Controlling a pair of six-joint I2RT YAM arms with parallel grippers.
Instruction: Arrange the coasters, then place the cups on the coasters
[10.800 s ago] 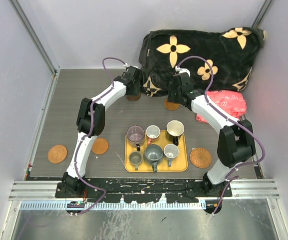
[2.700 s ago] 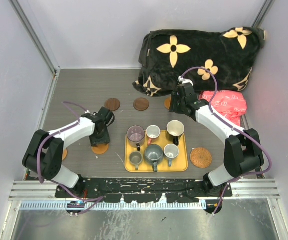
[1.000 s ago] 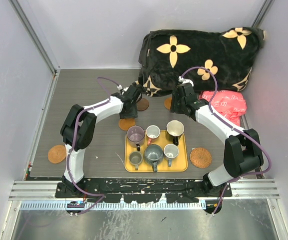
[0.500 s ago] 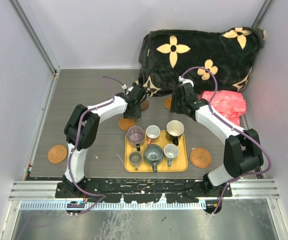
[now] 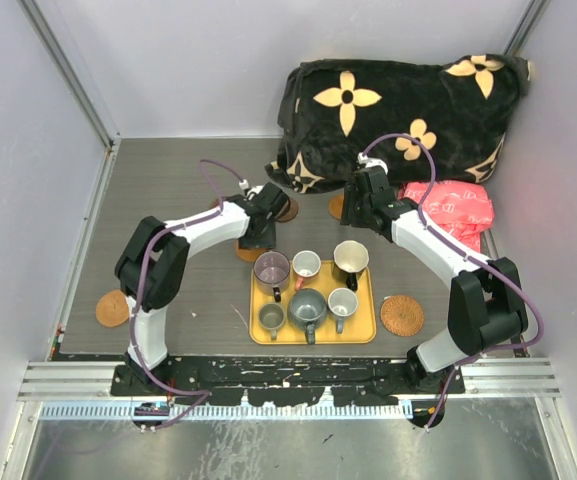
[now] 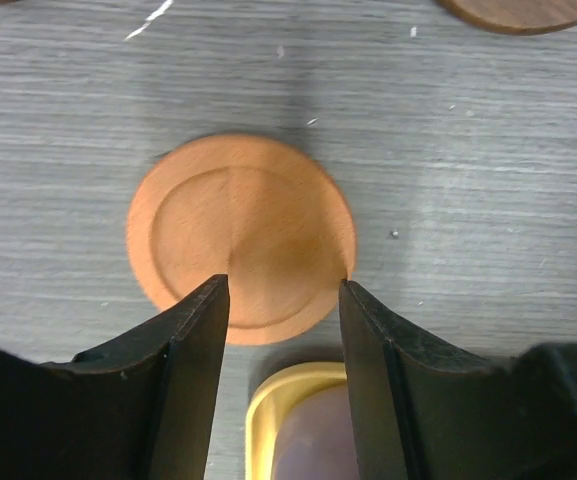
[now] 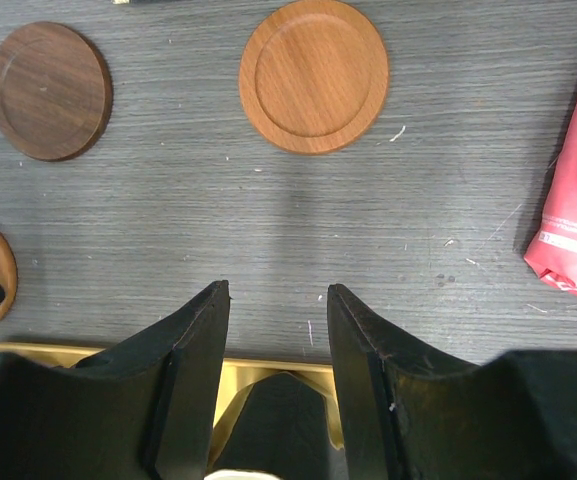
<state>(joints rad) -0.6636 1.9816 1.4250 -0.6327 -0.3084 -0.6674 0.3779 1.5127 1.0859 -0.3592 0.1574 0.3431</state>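
Observation:
My left gripper [image 6: 283,290] hangs open over an orange-brown coaster [image 6: 241,230] that lies flat on the table; from above that coaster [image 5: 247,253] shows just beyond the tray's far-left corner. My right gripper [image 7: 276,290] is open and empty above bare table. Ahead of it lie an orange-brown coaster [image 7: 314,75] and a dark brown coaster [image 7: 50,90]. A wicker coaster [image 5: 402,314] lies right of the tray, another coaster [image 5: 113,308] at the near left. The purple cup [image 5: 271,268], white cup [image 5: 306,264], black cup [image 5: 350,257], olive cup [image 5: 271,317] and two grey cups [image 5: 306,305] stand on the yellow tray [image 5: 368,335].
A black blanket with tan flowers [image 5: 398,100] is heaped at the back right. A red plastic bag [image 5: 458,205] lies beside the right arm. Walls close the table on the left, back and right.
My left gripper has drawn back from the dark coasters toward the tray and now hovers over the orange-brown coaster. The right arm has moved slightly.

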